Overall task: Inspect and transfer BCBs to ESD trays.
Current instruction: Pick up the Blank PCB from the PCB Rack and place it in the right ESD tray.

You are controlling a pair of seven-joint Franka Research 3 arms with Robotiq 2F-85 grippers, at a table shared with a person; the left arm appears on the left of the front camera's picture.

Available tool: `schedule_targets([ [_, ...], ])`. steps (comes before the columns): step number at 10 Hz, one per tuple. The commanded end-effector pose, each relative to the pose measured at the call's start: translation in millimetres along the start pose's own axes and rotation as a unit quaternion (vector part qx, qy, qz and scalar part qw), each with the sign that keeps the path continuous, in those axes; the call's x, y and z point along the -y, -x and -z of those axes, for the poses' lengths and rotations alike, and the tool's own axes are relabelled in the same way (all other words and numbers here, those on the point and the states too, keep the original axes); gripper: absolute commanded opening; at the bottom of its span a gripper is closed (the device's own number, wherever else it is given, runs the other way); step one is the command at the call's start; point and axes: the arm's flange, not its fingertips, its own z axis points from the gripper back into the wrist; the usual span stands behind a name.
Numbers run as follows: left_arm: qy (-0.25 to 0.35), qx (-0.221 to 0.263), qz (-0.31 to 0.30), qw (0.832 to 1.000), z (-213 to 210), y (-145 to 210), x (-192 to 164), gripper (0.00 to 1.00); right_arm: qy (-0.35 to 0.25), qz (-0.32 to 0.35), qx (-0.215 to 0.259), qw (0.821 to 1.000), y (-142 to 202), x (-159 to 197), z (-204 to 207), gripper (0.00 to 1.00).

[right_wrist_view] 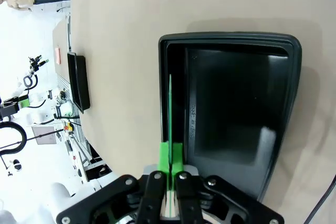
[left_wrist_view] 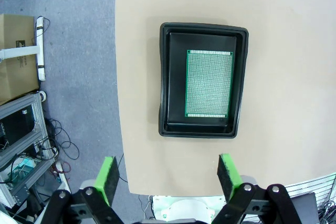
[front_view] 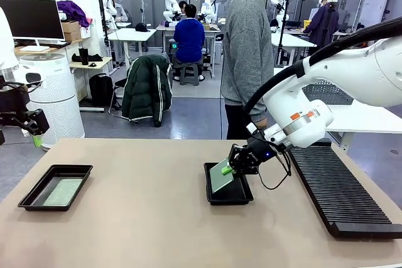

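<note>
Beige surface: one worktop [front_view: 151, 218] carries all the things listed here; the landmark for places is the long black ribbed rack [front_view: 342, 192] lying along its right side.
Trays, count: two small glossy black ESD trays.
Near tray [front_view: 229, 194]: left of the rack, more than a tray's width away from it. The right wrist view shows its floor bare and shiny.
Far tray [front_view: 38, 196]: well apart from the rack, close to the worktop's opposite, left edge.
Boards, count: two green BCBs.
Board one [front_view: 221, 176]: held tilted on edge over the near tray's left part, its lower edge down inside the tray; whether that edge touches the floor cannot be told. In the right wrist view it shows edge-on as a thin green line beside the tray's wall.
Board two [left_wrist_view: 209, 83]: lying flat on the floor of the far tray, off centre toward one long wall, speckled face up.
Right hand [front_view: 233, 166]: fingers together, clamped on the upper edge of board one, above the near tray.
Left hand [left_wrist_view: 168, 174]: fingers spread wide apart and gripping nothing, high above the far tray, looking straight down on it.
Arms, count: two white ones; the right reaches across above the rack.
Person: one in a grey sweater [front_view: 249, 48] stands at the far side, behind the near tray.
</note>
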Motion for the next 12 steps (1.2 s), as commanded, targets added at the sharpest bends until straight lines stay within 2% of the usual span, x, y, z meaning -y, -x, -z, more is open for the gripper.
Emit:
schedule_targets([
  [1, 0.007, 0.0, -0.002, 1.0, 0.8, 0.2, 0.3, 1.0, -0.002, -0.013, 0.019, 1.0, -4.4, 5.6, 11.1, 0.02],
  [12, 0.007, 0.0, -0.002, 1.0, 0.8, 0.2, 0.3, 1.0, 0.032, -0.001, 0.008, 0.999, -7.5, 12.6, 17.8, 0.02],
])
